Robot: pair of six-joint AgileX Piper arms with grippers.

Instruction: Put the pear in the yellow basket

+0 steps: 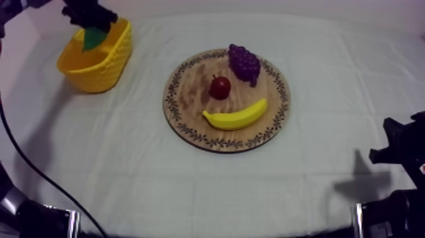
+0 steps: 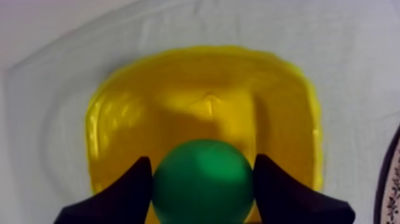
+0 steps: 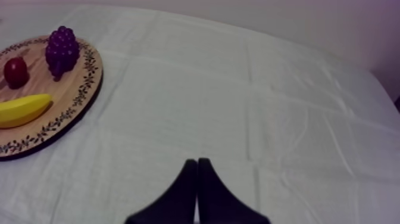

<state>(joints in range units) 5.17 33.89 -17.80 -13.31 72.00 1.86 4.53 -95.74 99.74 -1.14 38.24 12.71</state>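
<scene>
My left gripper (image 1: 93, 30) hangs over the yellow basket (image 1: 95, 66) at the table's far left, shut on the green pear (image 1: 93, 38). In the left wrist view the pear (image 2: 202, 182) sits between the two black fingers (image 2: 128, 190) of the gripper (image 2: 202, 184), directly above the basket's hollow (image 2: 202, 107). The round wooden board (image 1: 190, 95) lies mid-table. My right gripper (image 3: 197, 179) rests low at the right with its fingers together in a narrow wedge, above bare cloth.
On the board lie a purple bunch of grapes (image 1: 244, 62), a small red fruit (image 1: 219, 87) and a banana (image 1: 235, 116). The right wrist view shows the same board (image 3: 71, 113), grapes (image 3: 62, 50), red fruit (image 3: 15, 71) and banana (image 3: 22, 109).
</scene>
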